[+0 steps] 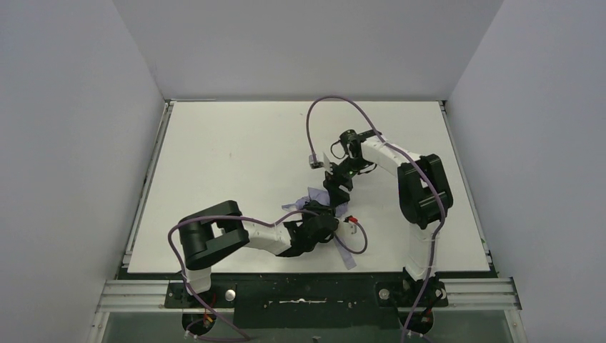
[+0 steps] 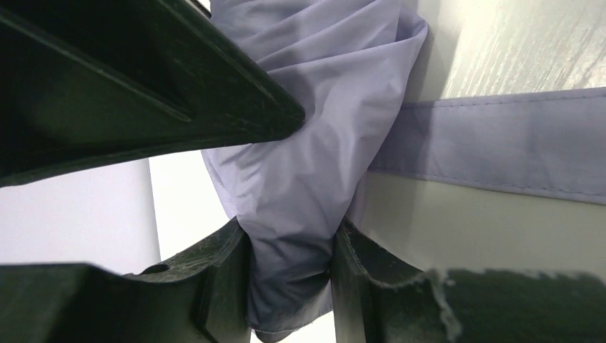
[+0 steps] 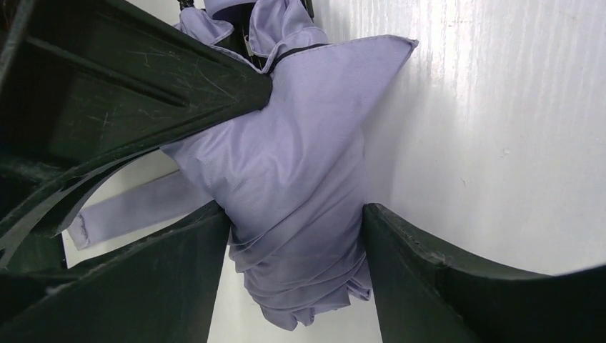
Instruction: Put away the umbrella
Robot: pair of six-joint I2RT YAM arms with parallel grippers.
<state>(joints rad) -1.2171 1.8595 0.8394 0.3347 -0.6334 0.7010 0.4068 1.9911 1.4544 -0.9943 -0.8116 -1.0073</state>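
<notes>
1. Left gripper (image 2: 291,232): my fingers are pinched on a narrow fold of the umbrella (image 2: 314,107). I reach in from its 8 o'clock in the top view. Lavender cloth fills the whole gap between them.
2. Location: the umbrella lies collapsed and loosely bunched on the table (image 1: 236,150), just 5 o'clock of its centre, between my two grippers. In the left wrist view its strap (image 2: 500,150) trails flat toward 3 o'clock.
3. Right gripper (image 3: 296,211): I come in from the umbrella's 1 o'clock. My fingers stand wide around the bundled canopy and both touch the cloth. I cannot tell how firm the squeeze is.
4. Handling, my assessment: light overall. The cloth is soft and probably slick, and it will likely slide over whatever is stiff inside.
5. Hold, my assessment: a pinch on cloth alone may slip or drag folds loose. Spanning the whole bundle across its stiff core is sounder. Squeeze moderately, since the thin ribs could bend.
</notes>
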